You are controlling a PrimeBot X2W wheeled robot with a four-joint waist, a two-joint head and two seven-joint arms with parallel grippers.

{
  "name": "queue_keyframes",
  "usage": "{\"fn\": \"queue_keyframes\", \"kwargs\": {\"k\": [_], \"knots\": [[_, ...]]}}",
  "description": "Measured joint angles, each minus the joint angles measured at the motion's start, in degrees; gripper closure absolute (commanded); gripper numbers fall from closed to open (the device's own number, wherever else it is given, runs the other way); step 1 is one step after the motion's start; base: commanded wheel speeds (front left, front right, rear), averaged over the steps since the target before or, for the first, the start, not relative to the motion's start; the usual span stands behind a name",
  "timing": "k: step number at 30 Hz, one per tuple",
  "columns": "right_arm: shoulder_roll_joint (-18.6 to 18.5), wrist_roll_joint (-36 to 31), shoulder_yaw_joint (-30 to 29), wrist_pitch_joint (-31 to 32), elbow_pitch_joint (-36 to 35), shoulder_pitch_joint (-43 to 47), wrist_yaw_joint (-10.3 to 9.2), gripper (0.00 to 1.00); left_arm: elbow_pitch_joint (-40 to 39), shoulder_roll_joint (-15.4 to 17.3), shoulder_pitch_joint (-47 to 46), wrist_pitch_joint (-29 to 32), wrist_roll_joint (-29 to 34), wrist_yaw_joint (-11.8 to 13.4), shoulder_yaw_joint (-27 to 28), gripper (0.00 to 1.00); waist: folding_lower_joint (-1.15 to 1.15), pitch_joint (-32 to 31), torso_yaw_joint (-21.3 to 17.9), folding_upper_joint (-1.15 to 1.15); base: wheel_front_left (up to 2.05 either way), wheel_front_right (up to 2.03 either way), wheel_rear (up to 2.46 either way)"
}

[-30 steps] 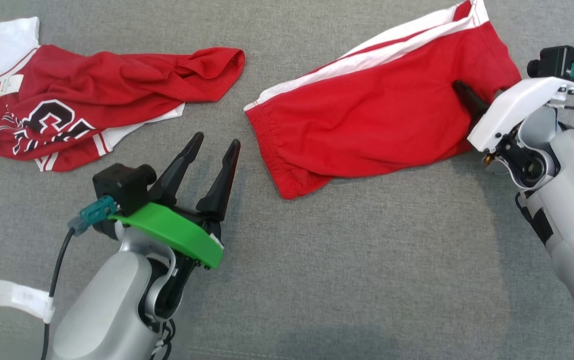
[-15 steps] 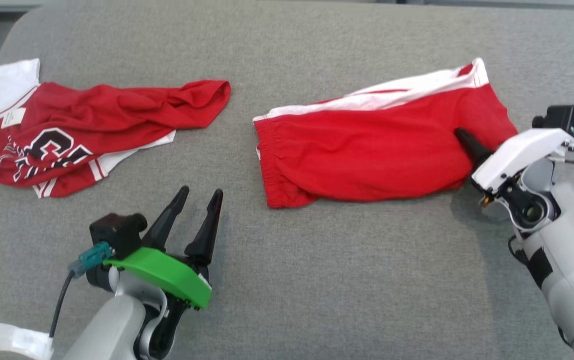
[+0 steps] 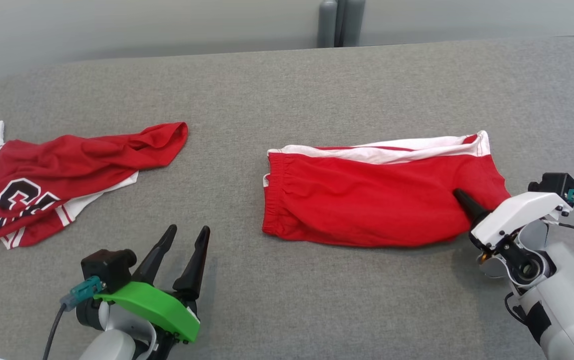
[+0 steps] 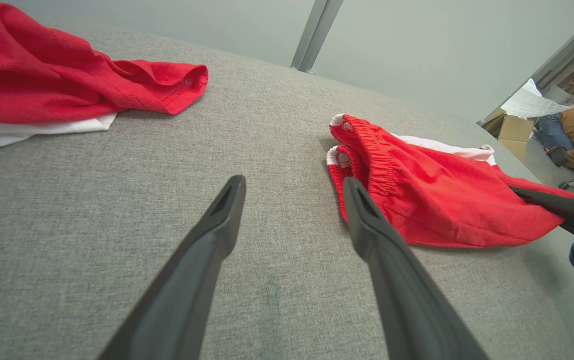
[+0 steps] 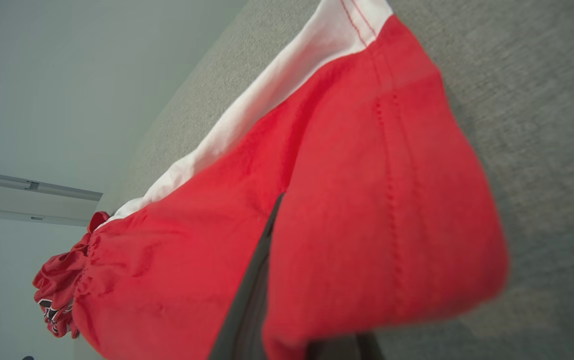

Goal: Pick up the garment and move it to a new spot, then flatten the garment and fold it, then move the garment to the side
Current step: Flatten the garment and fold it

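Green-capped left claw [image 3: 189,228], white-capped right claw [image 3: 461,196]

Shorts [image 3: 377,200] lie on the table [image 3: 287,90]. Jersey [image 3: 56,170] on the same table, well left of shorts, apart. Left gripper [image 3: 188,228] front-left of shorts, not touching. Right gripper [image 3: 459,195] at shorts' right end, pinching the cloth. Post [image 3: 339,22] behind shorts, past the table's far edge.

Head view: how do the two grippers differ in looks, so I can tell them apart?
The left gripper has a bright green cover, a black camera block with teal plug and dark cable, and long dark tapered fingers. The right gripper has a white cover, same block and plug.
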Motion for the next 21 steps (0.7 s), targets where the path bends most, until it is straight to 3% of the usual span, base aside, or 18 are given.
{"fn": "queue_keyframes", "kwargs": {"k": [2,3,4,5,6,7,21], "knots": [[-0.4,0.0,0.1,-0.3,-0.2,0.5,0.00,1.00,-0.4,0.0,0.4,0.0,0.0,0.0,-0.1,0.00,0.00,-0.6,-1.1,0.00,0.00,0.00,0.00],[-0.7,-0.2,0.4,-0.6,-0.5,0.7,0.00,0.66,-0.7,0.0,0.5,0.1,0.0,0.0,-0.2,0.00,0.00,-0.8,-1.7,0.00,0.00,0.00,0.00],[-1.0,-0.6,0.5,-1.1,-0.6,0.9,0.00,0.66,-0.9,0.0,0.6,0.1,0.0,0.0,-0.3,0.00,0.00,-1.0,-2.2,0.00,0.00,0.00,0.00],[-1.3,-1.1,0.6,-1.7,-0.5,1.1,0.00,0.54,-1.1,0.0,0.6,0.1,0.0,0.0,-0.4,0.00,0.00,-1.2,-2.6,0.00,0.00,0.00,0.00],[-1.6,-1.5,0.6,-2.4,-0.4,1.5,0.00,0.34,-1.4,0.0,0.7,0.1,0.0,0.1,-0.6,0.00,0.00,-1.4,-3.1,0.00,0.00,0.00,0.00],[-1.8,-1.8,0.6,-3.0,-0.3,1.8,0.00,0.03,-1.6,0.0,0.9,0.2,0.0,0.2,-0.8,0.00,0.00,-1.6,-3.5,0.00,0.00,0.00,0.00],[-2.0,-4.4,0.3,-9.0,2.3,4.9,-0.62,0.00,-3.7,0.2,2.3,0.8,0.0,1.2,-1.7,0.00,0.00,-2.7,-4.0,0.00,0.00,0.00,0.00]]}}
